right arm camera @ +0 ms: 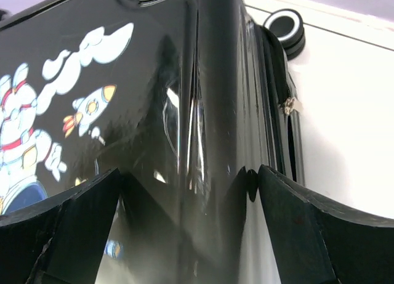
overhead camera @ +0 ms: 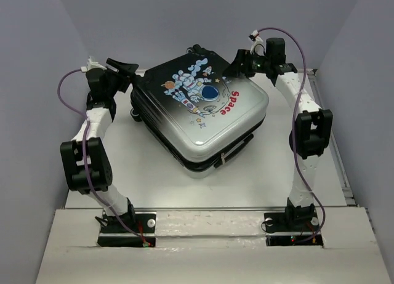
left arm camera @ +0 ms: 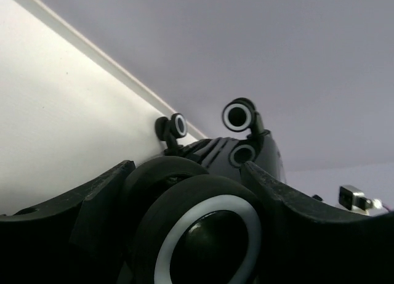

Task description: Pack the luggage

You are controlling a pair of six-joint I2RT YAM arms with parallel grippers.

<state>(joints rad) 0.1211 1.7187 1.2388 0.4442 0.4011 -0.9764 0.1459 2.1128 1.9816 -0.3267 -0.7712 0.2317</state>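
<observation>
The luggage (overhead camera: 200, 114) fades from glossy black at upper left to white at lower right. It is printed with a white, blue and red astronaut, white clouds, a small white rocket with orange fins, and a red "Space". Its wheels (left arm camera: 239, 116) are black with white rings. The table (overhead camera: 154, 179) is white, the walls (overhead camera: 37, 81) pale lilac-grey, the cables (overhead camera: 305, 65) purple.

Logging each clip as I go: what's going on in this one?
Two robot arms are working on a closed suitcase lying flat on the table. The left claw is closed around a wheel at the suitcase's far left corner. The right claw stands open, straddling the far right edge.
</observation>
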